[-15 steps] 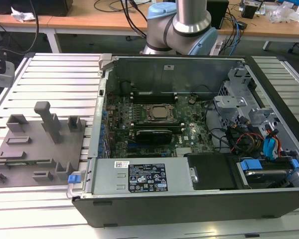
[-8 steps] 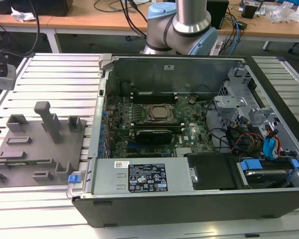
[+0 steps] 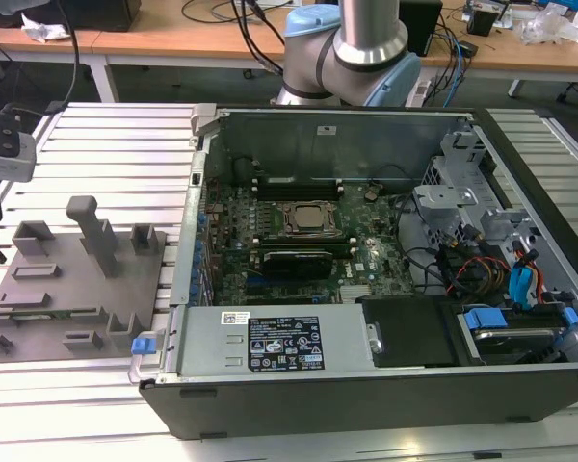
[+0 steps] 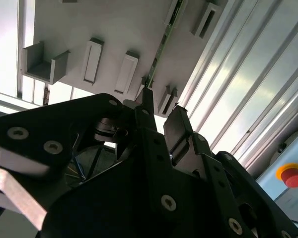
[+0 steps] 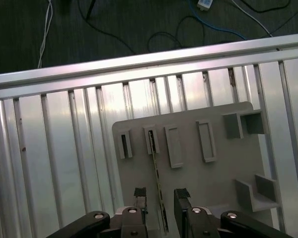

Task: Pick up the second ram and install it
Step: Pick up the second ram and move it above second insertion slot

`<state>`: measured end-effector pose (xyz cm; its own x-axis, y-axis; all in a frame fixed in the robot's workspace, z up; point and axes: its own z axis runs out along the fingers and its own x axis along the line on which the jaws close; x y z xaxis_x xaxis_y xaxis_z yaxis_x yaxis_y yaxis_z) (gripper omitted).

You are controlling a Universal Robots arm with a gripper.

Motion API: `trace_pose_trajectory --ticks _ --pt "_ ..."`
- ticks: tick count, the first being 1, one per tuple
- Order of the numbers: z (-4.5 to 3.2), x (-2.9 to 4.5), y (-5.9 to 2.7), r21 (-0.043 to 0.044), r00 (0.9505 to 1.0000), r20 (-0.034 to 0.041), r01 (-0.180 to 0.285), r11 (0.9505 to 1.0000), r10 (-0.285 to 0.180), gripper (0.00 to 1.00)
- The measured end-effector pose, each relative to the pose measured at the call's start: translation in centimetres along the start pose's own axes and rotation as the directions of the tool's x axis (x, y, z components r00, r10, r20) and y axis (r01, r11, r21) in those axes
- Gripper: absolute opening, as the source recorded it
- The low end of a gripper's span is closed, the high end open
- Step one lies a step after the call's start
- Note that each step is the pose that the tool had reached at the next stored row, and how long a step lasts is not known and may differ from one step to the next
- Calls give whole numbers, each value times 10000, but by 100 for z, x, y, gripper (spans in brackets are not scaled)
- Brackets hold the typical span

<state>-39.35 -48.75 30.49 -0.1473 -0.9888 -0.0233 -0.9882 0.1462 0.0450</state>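
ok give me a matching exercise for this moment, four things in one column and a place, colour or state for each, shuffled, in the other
Things
1. ram stick
2. grey holder tray
3. gripper
4. emergency-stop button

Place, colour or state
a. red, on a yellow base
b. lies on the slatted aluminium table
c. stands on edge on the tray
d. part open, well above the stick

Pairs: 1-c, 2-b, 3-d, 4-a

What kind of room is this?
Probably a robot lab or workshop: an open computer sits on a ridged metal table, a robot arm stands behind it, and desks with tangled cables line the back.
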Motion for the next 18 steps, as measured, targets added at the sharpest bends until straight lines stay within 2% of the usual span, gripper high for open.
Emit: trace_pose_trajectory --ticks 14,18 --pt "107 3 -5 0 10000 0 0 10000 0 36" --pt "165 4 -7 0 10000 1 0 10000 0 36"
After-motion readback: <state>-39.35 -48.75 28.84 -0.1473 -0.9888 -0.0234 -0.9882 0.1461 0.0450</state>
